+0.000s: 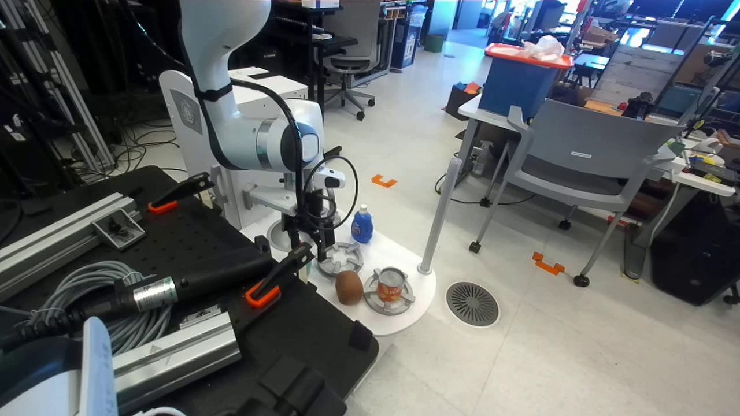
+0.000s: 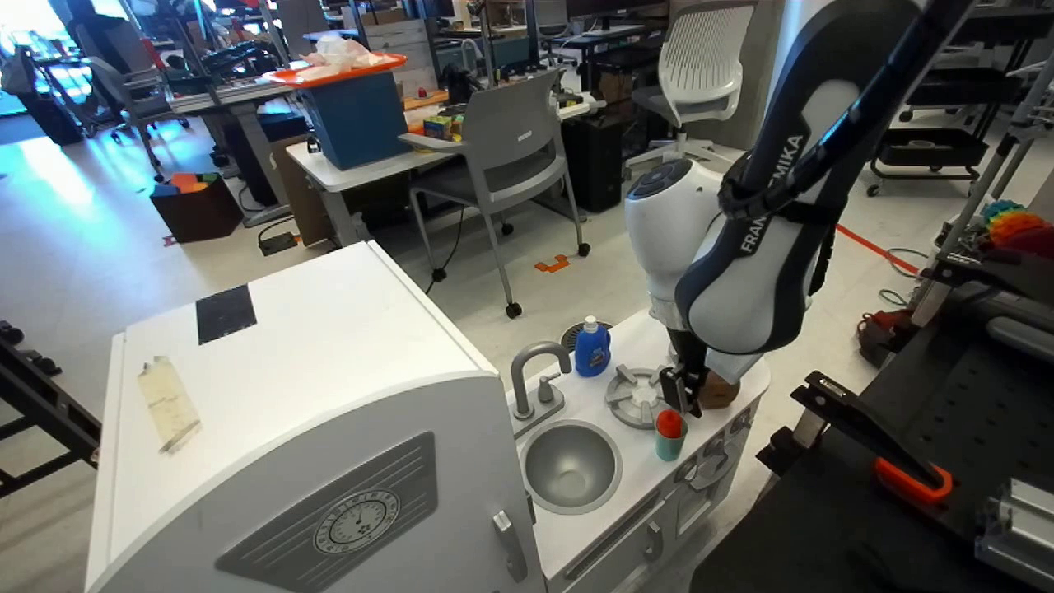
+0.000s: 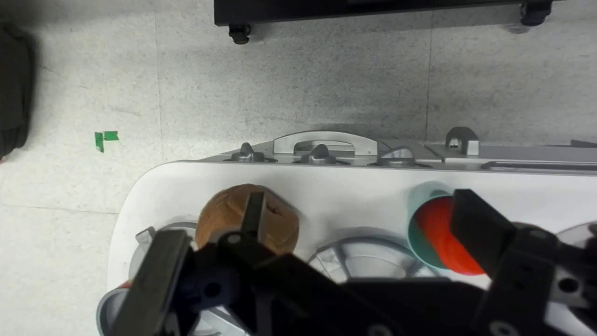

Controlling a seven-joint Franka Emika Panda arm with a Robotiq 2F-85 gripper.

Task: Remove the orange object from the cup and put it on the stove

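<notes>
The light-blue cup (image 2: 669,448) stands upright on the white counter, with the orange object (image 2: 669,423) sticking up out of it. In the wrist view the cup (image 3: 425,245) is at right, and the orange object (image 3: 450,238) leans in it, partly hidden by a finger. My gripper (image 3: 362,210) is open and empty, with one finger over the orange object and the other over a brown bread-like thing. In the exterior views the gripper (image 1: 309,248) (image 2: 682,391) hangs above the counter near the cup. The stove has two grey burners (image 2: 623,412) (image 1: 373,301).
The brown bread-like thing (image 1: 349,287) sits beside the burner that holds a tin can (image 1: 391,284). A blue bottle (image 2: 592,350), a faucet (image 2: 527,366) and a sink (image 2: 531,486) are on the counter. A tall white appliance (image 2: 329,329) and a black table (image 1: 202,248) with clamps stand alongside.
</notes>
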